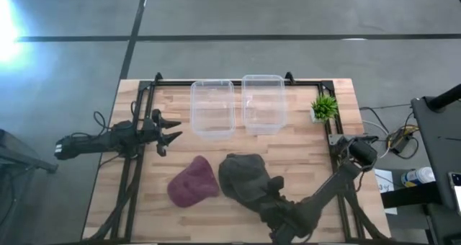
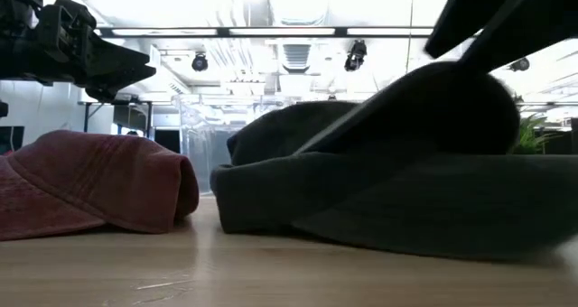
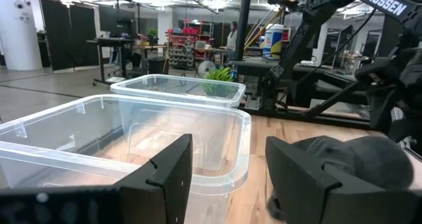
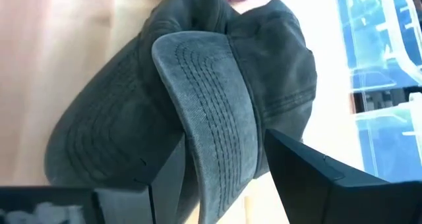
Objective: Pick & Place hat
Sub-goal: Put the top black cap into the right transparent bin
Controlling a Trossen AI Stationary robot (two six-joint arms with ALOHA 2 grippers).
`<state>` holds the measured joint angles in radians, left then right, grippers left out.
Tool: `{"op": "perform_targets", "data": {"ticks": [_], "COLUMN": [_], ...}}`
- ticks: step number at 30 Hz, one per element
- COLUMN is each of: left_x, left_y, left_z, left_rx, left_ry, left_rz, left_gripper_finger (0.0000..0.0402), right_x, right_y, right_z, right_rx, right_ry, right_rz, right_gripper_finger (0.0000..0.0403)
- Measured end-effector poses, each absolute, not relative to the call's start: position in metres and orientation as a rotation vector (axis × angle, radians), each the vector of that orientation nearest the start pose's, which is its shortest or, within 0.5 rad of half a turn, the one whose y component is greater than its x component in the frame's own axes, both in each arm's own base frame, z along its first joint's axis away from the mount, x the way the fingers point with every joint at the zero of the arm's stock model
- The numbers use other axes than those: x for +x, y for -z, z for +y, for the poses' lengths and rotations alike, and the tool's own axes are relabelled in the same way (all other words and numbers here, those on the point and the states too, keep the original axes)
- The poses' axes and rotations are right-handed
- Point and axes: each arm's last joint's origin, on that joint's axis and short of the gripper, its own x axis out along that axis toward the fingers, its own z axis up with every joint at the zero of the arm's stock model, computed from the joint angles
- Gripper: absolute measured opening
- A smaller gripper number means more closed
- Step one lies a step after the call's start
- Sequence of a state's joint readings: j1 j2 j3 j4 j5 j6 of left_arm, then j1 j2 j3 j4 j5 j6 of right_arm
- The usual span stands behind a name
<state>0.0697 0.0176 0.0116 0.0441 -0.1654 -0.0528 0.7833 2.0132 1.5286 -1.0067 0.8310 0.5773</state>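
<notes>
A dark grey cap [image 1: 241, 174] lies crumpled near the table's near edge, its stitched brim [image 4: 211, 105] folded up over the crown. A maroon cap [image 1: 193, 181] rests on the wood just to its left. My right gripper [image 4: 224, 141] is open and low over the grey cap, one finger on each side of the brim. My left gripper [image 1: 171, 130] is open and hovers above the table's left side, pointing at the two clear bins. In the low view the grey cap [image 2: 361, 199] and the maroon cap [image 2: 90, 185] sit side by side. My right gripper stands astride the grey cap's brim [image 4: 227, 165], slanting down from the table's near right. The fingers lie on either side of the brim, which fills most of the gap. I cannot tell whether they touch it. The cap rests on the table.
Two clear plastic bins [image 1: 212, 108] [image 1: 263, 103] stand side by side at the far middle of the table. A small green plant [image 1: 324, 107] sits at the far right corner. A black frame [image 1: 140, 94] runs along the table's edges. Bare wood [image 1: 310, 155] shows between the caps and the bins.
</notes>
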Motion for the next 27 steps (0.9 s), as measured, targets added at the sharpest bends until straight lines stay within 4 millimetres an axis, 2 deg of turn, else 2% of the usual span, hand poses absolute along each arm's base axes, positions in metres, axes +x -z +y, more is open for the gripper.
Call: {"op": "perform_targets", "data": {"ticks": [4,7,12,17,21,27], "left_x": [0.097,0.097,0.097,0.097,0.097,0.097], "left_y": [-0.17,-0.17,-0.17,-0.17,-0.17,-0.17], "left_z": [0.012,0.012,0.012,0.012,0.012,0.012], "left_rx": [-0.054,-0.054,-0.054,-0.054,-0.054,-0.054], "left_ry": [-0.235,-0.234,-0.234,-0.234,-0.234,-0.234], "left_rz": [-0.045,-0.045,-0.044,-0.044,-0.045,-0.044], "left_gripper_finger": [0.0186,0.0186,0.0186,0.0186,0.0186,0.0186], "right_x": [0.297,0.306,0.321,0.332,0.34,0.345], "right_y": [-0.19,-0.183,-0.169,-0.162,-0.167,-0.194], "right_z": [0.242,0.228,0.204,0.179,0.162,0.158], "right_rx": [-0.541,-0.519,-0.47,-0.513,-0.503,-0.411], "right_ry": [0.358,0.397,0.463,0.581,0.644,0.641], "right_rz": [0.961,0.972,0.949,0.903,0.886,0.835], "right_gripper_finger": [0.0202,0.0187,0.0126,0.0053,0.0018,0.0013]}}
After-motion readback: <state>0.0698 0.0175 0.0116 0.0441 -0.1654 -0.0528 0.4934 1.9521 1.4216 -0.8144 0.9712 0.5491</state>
